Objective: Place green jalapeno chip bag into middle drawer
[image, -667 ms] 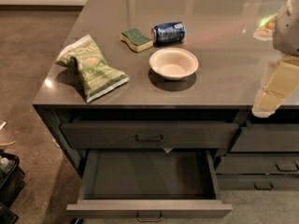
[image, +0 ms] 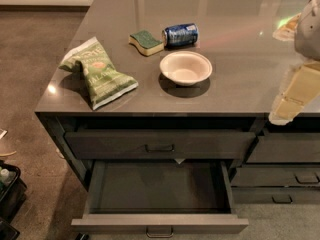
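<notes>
Green jalapeno chip bag (image: 97, 74) lies flat on the table (image: 235, 54), left-centre of the frame, near the table's front-left corner. It is crumpled, with its long axis running diagonally from upper left to lower right, and nothing is touching it. Bowl (image: 185, 68) sits to its right near mid-frame, upright and apart from the bag. Yellow sponge with a green top (image: 146, 42) is above and between the two, and a blue can (image: 180, 34) lies on its side just right of the sponge, close to it, though contact is not resolvable. Below the table edge, the top drawer (image: 160, 145) is closed with its bar handle centred. Directly under it the middle drawer (image: 120, 224) is pulled well out toward the bottom of the frame, so its dark interior floor and side walls are visible and its handle sits at the bottom edge. Narrower drawers (image: 280, 176) are stacked at lower right, all closed. Gripper (image: 296, 94) is at the right edge of the frame, a cream-coloured part hanging over the table's front-right area with a grey section above it. It is well apart from the bag and holds nothing that can be seen. It is open. Carpet (image: 35, 59) fills the left side.
</notes>
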{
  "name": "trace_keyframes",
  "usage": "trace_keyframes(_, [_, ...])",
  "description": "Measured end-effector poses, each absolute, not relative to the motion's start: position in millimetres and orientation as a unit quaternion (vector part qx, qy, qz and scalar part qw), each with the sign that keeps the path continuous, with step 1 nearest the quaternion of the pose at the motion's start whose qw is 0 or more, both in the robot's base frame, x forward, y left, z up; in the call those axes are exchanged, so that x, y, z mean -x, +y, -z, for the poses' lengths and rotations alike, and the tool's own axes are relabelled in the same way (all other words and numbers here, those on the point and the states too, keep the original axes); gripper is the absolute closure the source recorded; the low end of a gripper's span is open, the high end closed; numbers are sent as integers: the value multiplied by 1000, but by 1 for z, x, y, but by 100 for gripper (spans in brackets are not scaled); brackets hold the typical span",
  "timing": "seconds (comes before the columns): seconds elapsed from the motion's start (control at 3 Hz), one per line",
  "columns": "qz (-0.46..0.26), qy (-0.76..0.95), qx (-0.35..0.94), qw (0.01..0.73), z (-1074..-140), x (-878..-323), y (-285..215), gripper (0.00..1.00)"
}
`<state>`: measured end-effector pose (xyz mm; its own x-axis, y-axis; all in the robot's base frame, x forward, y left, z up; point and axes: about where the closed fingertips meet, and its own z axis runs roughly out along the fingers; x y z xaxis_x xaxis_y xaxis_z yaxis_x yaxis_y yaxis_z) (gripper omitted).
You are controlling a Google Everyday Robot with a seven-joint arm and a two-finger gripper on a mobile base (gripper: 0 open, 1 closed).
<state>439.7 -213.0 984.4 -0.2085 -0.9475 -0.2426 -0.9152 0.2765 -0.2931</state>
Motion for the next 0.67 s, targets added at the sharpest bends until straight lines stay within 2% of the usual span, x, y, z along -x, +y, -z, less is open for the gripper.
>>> trace_keyframes(0.33, [9, 743, 622, 247, -987, -451, -172, 0])
trace_keyframes(0.67, [-72, 691, 650, 309, -994, -467, -84, 0])
